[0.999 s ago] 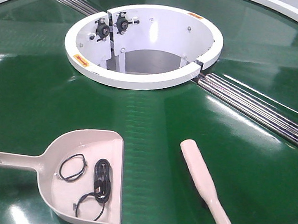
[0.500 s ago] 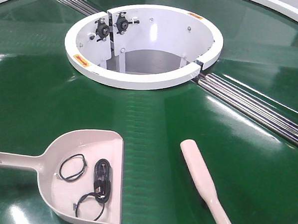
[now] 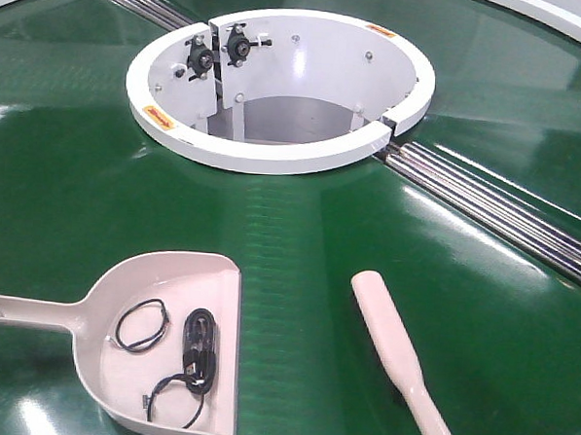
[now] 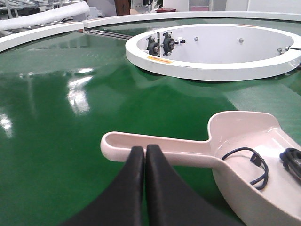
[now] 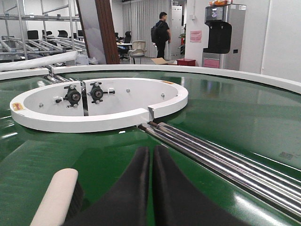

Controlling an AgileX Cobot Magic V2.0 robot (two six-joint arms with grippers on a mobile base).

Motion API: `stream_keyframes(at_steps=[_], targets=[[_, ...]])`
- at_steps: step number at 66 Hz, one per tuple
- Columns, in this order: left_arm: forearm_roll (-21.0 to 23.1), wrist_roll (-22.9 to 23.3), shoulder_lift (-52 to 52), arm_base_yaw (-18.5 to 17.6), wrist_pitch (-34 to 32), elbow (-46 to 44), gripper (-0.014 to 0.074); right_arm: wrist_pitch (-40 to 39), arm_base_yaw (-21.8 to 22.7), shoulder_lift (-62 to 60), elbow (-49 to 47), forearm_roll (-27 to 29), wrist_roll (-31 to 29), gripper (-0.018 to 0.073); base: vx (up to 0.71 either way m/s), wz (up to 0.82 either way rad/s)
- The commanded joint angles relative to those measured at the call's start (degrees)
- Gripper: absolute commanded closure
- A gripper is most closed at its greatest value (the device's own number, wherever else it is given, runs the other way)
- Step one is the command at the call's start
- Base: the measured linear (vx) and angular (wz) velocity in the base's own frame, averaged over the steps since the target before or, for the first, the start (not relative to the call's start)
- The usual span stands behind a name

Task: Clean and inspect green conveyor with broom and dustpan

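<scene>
Two black cables in dustpan, broom alongside

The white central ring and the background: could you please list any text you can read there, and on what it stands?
None is legible.
Orange-yellow stickers on the white central ring: print too small.
Pink sign on the background wall: blurred.
Pale pinkish-beige plastic dustpan and broom: no markings visible.

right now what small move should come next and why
Probably open the left end effector and ease it forward onto the dustpan handle. Its fingers are shut just short of that handle, and the dustpan already holds black cables, while the broom lies free on the green conveyor.
</scene>
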State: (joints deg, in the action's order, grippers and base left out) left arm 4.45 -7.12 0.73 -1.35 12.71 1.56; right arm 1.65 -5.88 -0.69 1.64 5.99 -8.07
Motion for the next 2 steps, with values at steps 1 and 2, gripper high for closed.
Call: stream_keyframes(at_steps=[1,2], targets=[[0.1,0.6,0.8,0.1,-4.2,1.3,0.0619,-4.0,0.3,-0.4,0.7,-0.4,-0.4,0.0564,0.00,0.00],[0.1,0.6,0.8,0.1,-4.2,1.3,0.0619,-4.0,0.3,-0.4,0.7,-0.4,-0.4,0.0564,0.00,0.00]])
